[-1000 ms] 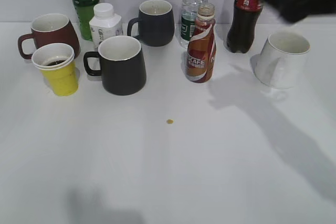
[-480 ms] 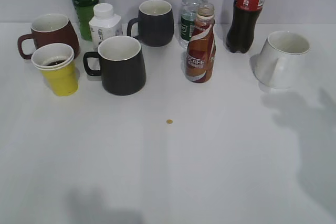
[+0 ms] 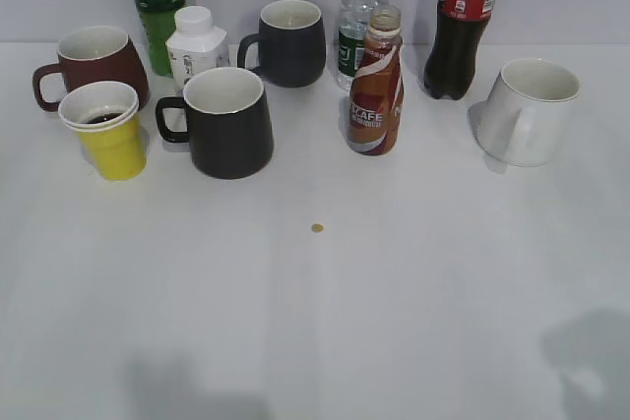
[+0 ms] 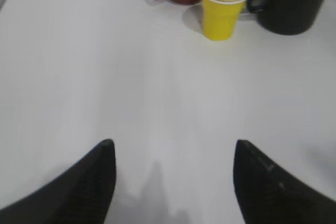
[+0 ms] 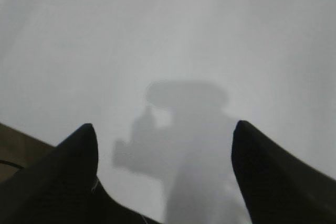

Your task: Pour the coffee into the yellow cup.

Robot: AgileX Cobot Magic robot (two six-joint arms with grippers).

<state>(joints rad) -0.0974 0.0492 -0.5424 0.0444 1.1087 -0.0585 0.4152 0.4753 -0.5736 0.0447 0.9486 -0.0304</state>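
The coffee bottle [image 3: 376,86], brown and red with a white swirl and a cap, stands upright at the back middle of the white table. The yellow cup [image 3: 108,129] stands at the left with dark liquid inside; it also shows in the left wrist view [image 4: 224,4]. Neither gripper shows in the exterior view. My left gripper [image 4: 173,153] is open and empty over bare table, well short of the cup. My right gripper [image 5: 164,132] is open and empty over bare table, with only its own shadow below.
A dark red mug [image 3: 94,61], two black mugs [image 3: 229,121] [image 3: 289,40], a white mug [image 3: 532,110], a green bottle [image 3: 156,2], a white jar [image 3: 197,44], a clear water bottle [image 3: 362,17] and a cola bottle [image 3: 463,27] stand around. A small yellow speck [image 3: 317,228] lies mid-table.
The right arm, a dark blur at the upper right a second ago, has left the exterior view; its shadow has slid to the lower right corner. Nothing on the table moved.
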